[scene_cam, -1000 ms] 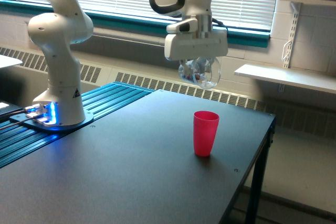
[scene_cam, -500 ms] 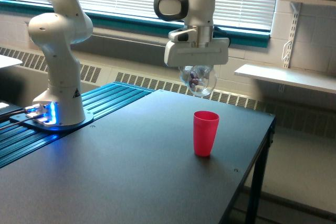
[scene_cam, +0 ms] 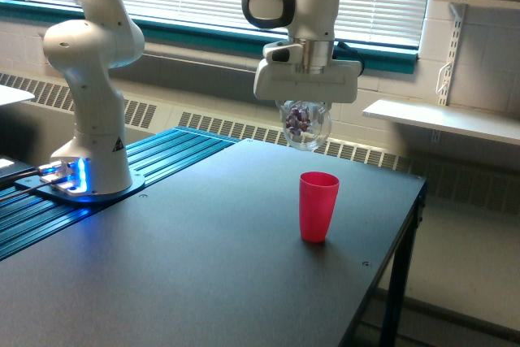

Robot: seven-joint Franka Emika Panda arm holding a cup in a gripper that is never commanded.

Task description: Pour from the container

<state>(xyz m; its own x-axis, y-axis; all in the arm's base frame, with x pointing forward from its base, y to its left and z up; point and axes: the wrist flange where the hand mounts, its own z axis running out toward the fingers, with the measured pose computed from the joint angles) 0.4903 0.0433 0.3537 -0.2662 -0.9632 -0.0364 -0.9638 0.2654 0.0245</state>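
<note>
The container [scene_cam: 305,125] is a clear, rounded plastic cup hanging under my gripper [scene_cam: 305,105], which is shut on it. Small dark purplish pieces show through its wall. It hangs in the air above and slightly behind the pink cup [scene_cam: 318,206], a little toward the exterior view's left. The pink cup stands upright on the dark table [scene_cam: 203,266] near its right edge. The fingertips are mostly hidden behind the gripper's white body and the container.
The arm's white base [scene_cam: 89,160] stands at the exterior view's left on a blue ribbed plate [scene_cam: 162,156]. Behind are a radiator grille, blinds and a white wall shelf [scene_cam: 443,118] at the right. The table's right edge [scene_cam: 398,258] drops off beside the pink cup.
The gripper has turned at the wrist, and the container swung from lying tilted toward the right to hanging more upright beneath it. The pink cup has not moved.
</note>
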